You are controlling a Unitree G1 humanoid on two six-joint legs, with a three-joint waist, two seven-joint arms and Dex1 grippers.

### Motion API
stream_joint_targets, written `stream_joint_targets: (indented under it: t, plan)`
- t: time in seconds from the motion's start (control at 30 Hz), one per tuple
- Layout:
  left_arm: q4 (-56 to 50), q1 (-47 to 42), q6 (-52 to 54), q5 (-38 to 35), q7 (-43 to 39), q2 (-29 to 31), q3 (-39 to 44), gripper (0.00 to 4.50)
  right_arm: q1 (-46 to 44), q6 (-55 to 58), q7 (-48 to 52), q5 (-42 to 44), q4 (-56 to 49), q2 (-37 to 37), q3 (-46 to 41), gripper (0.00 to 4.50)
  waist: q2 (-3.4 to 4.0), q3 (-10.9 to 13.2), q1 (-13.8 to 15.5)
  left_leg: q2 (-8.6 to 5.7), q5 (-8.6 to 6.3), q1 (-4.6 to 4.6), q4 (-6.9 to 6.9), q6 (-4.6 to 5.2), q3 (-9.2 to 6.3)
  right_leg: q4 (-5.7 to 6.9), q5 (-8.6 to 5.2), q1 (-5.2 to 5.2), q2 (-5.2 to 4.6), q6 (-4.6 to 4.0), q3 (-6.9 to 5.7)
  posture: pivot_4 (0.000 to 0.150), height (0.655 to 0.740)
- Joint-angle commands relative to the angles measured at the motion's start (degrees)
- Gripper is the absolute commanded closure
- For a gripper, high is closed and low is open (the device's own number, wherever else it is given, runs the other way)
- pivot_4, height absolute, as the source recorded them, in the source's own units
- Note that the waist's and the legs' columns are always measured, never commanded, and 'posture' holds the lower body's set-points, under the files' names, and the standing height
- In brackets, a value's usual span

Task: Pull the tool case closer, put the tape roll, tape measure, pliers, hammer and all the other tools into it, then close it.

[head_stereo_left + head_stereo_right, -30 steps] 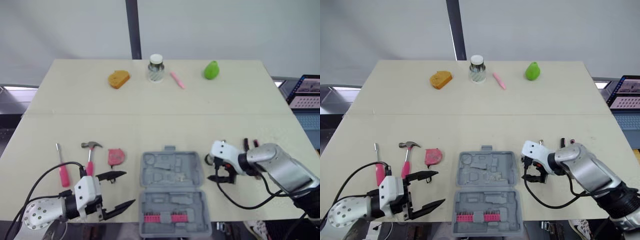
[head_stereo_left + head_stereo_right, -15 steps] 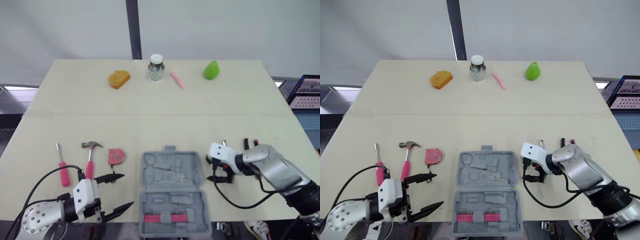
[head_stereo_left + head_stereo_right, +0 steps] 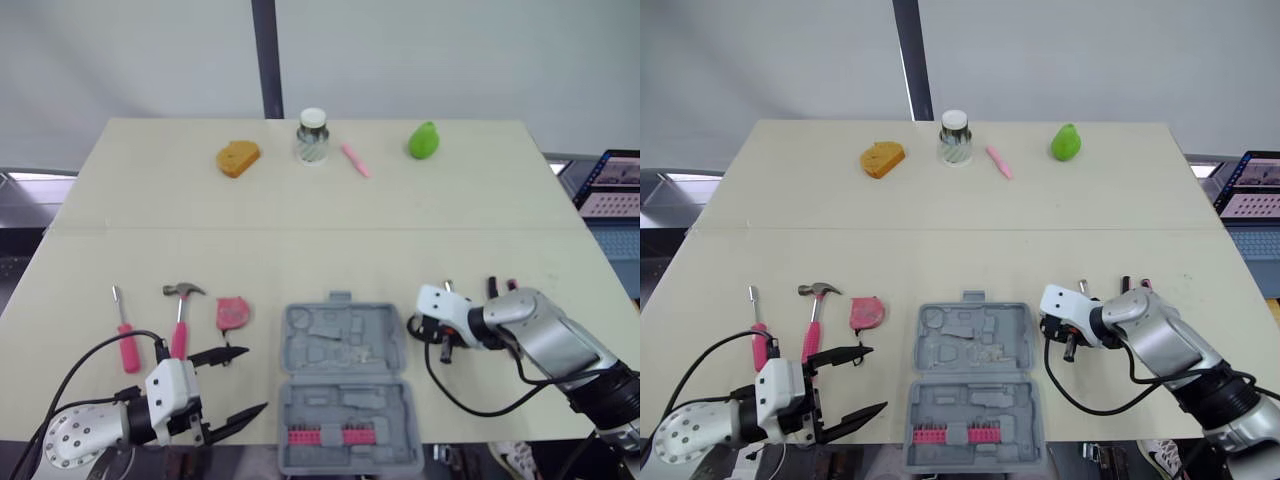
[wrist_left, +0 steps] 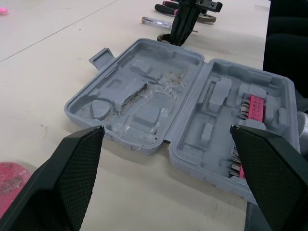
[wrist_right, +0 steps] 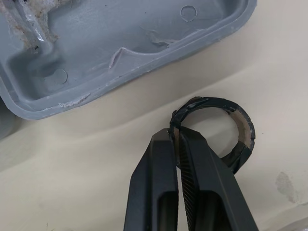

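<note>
Right hand (image 5: 175, 132), spread a second ago, now pinches the wall of the tape roll (image 5: 243, 127), which lies on the tabletop (image 3: 940, 260) just beside the open tool case (image 3: 980, 325). Left hand (image 3: 878, 378) remains spread. Case contents: red bit strip (image 3: 956, 435).

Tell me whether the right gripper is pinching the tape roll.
Yes, the right gripper is shut on the wall of the tape roll.
</note>
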Motion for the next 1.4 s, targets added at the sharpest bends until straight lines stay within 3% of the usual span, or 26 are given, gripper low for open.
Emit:
stream_joint_targets:
  t: [0.03, 0.23, 0.5, 0.87, 1.4]
  plan:
    - [0.47, 0.37, -0.96, 0.05, -0.11, -0.23, -0.28, 0.00, -0.44, -0.62, 0.78, -0.49, -0.43, 0.21, -1.32, 4.48, 0.00, 0.00, 0.00, 0.00, 0.00, 0.00, 0.00, 0.00, 0.00, 0.00, 0.00, 0.00, 0.00, 0.00, 0.00, 0.150, 0.6950]
    - [2.14, -0.02, -1.76, -1.91, -0.72, -0.98, 0.36, 0.00, -0.51, 0.24, 0.62, -0.81, -2.40, -1.12, -2.72, 4.48, 0.01, 0.01, -0.01, 0.00, 0.00, 0.00, 0.00, 0.00, 0.00, 0.00, 0.00, 0.00, 0.00, 0.00, 0.00, 0.150, 0.6950]
    - [3.53, -1.39, -1.31, -5.50, -2.52, -0.72, 2.59, 0.00, -2.64, 8.73, 4.18, 5.78, -14.61, -4.09, -8.39, 4.48, 0.21, 0.14, -0.04, 0.03, -0.01, -0.03, -0.01, -0.02, -0.05, -0.01, -0.01, -0.03, 0.00, -0.01, -0.05, 0.150, 0.6950]
    - [6.94, -0.71, -1.02, -8.44, -4.26, 0.27, 9.01, 0.00, -9.53, 18.98, 1.67, 13.41, -23.10, 3.73, -5.77, 4.48, 0.24, 0.17, -0.12, 0.02, -0.04, -0.05, -0.03, -0.03, -0.06, -0.04, -0.01, -0.07, -0.05, -0.02, -0.06, 0.150, 0.6950]
    - [4.24, 2.06, 1.42, -8.31, -0.02, -2.51, 11.64, 0.00, -18.78, 22.35, -5.66, 13.32, -15.03, 20.58, 5.99, 4.48, 0.23, 0.18, -1.48, 0.02, -0.05, -0.11, -0.06, -0.04, -0.04, 0.08, -0.01, -0.21, -0.07, -0.03, -0.15, 0.150, 0.6950]
